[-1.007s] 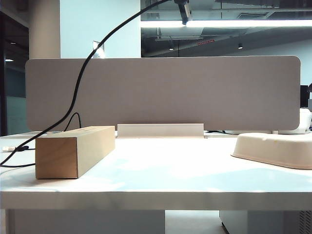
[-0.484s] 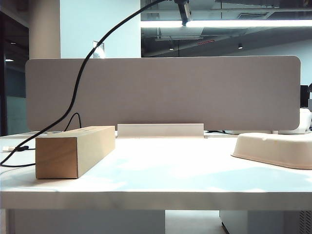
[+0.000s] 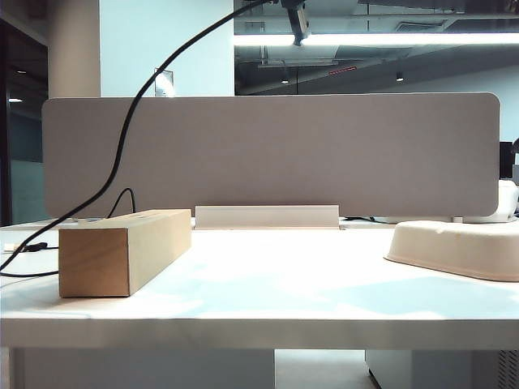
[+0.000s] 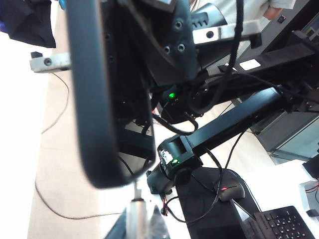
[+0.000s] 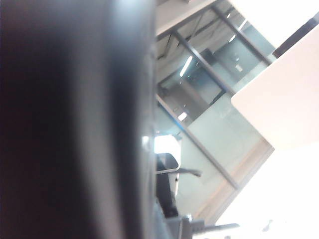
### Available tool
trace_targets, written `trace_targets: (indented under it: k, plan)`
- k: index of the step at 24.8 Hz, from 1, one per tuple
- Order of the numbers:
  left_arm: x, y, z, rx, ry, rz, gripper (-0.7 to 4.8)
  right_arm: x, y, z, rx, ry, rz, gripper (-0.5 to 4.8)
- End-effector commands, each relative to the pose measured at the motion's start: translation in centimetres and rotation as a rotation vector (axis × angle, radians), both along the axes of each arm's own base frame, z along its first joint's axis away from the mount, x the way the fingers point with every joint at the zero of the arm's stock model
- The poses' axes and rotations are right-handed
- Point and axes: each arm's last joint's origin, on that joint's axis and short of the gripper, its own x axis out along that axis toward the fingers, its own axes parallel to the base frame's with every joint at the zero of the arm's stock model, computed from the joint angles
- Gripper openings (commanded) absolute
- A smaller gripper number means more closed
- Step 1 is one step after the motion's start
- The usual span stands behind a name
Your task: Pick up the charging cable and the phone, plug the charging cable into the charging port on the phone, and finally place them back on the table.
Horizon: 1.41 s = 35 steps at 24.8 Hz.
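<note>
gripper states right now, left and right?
Left gripper: closed, apparently on the thin black charging cable's white-silver tip.
Right gripper: closed; fingers unseen, slim black glossy phone fills its view.

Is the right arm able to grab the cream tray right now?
Probably not. The right gripper seems shut on the phone, high above the table, while the left gripper holds up the charging cable; the tray lies free.

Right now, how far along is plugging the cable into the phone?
Done: cable and phone are up off the table. In hand: the left gripper and right gripper, shut, above the exterior view's frame, hold plug near phone's edge. Left: plugging in, setting both down.
</note>
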Motion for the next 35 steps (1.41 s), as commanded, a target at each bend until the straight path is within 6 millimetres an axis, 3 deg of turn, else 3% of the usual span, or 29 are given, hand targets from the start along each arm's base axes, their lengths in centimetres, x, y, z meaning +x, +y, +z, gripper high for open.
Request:
trace_targets:
  k: [1,35]
  plan:
    - [-0.40,-0.22,0.53,-0.022,-0.015,-0.019,-0.06,-0.16,-0.07,0.56,0.008,-0.042,-0.017,-0.08]
    - [-0.34,-0.97,0.48,0.006,-0.033,0.023,-0.06,0.00,-0.04,0.31,0.002,-0.011,-0.012,-0.08]
